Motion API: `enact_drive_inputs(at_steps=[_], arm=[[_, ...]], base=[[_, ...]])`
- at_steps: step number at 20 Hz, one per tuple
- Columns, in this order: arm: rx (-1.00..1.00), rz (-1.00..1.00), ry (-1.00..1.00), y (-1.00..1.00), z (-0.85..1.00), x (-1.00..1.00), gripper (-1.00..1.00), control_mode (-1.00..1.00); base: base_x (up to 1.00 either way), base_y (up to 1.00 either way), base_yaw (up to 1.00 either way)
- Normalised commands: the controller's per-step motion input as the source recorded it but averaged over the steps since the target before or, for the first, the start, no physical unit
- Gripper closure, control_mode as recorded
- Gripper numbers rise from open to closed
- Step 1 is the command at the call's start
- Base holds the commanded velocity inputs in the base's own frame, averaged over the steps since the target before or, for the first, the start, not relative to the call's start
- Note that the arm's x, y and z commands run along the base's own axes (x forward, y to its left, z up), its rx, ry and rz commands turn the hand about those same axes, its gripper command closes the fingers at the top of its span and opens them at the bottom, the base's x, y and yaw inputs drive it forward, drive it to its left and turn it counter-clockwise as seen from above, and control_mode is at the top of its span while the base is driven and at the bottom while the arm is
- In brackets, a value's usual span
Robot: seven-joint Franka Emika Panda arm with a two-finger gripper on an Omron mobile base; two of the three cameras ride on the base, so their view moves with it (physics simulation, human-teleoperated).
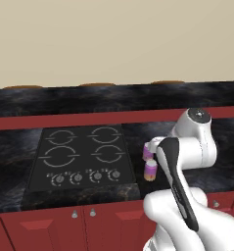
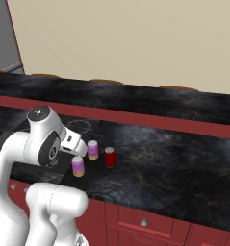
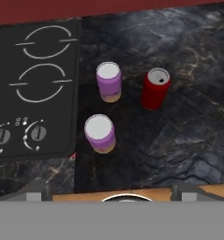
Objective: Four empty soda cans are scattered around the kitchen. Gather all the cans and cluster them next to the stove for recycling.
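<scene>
Three soda cans stand on the black counter just right of the stove [image 3: 33, 93]: a purple can [image 3: 108, 81], a second purple can [image 3: 100, 133] nearer me, and a red can [image 3: 155, 88] on the right. My gripper [image 3: 111, 192] hangs above the counter's front edge, its tips wide apart. An orange band with a pale rim arc fills the gap between them. From the base, the purple cans [image 1: 151, 169] [image 2: 93, 149] [image 2: 78, 166] and red can [image 2: 109, 157] sit beside the stove [image 1: 81, 152], with the arm over them.
Open black marbled counter [image 2: 174, 168] stretches right of the cans. A raised back ledge [image 1: 113, 98] runs behind the stove. Dark red cabinet doors [image 1: 89, 225] line the front. A grey fridge [image 2: 3, 43] stands at far left.
</scene>
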Motion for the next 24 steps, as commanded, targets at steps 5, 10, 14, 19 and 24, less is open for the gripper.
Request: enact_drive_inputs(at_steps=[5,10,14,19,24], arm=[[0.04,-0.02,0.00,0.00,0.31,0.00,-1.00,-1.00],[0.00,0.00,0.02,0.00,0.16,-0.09,-1.00,-1.00],[-0.01,0.03,0.04,0.00,0.14,-0.15,-1.00,-1.00],[-0.05,0.12,0.00,0.00,0.07,-0.23,-1.00,-1.00],[-0.05,0.13,-0.02,0.01,0.01,-0.20,-1.00,-1.00]], base=[[0.00,0.00,0.00],[0.00,0.00,0.00],[0.00,0.00,0.00],[0.00,0.00,0.00],[0.00,0.00,0.00]])
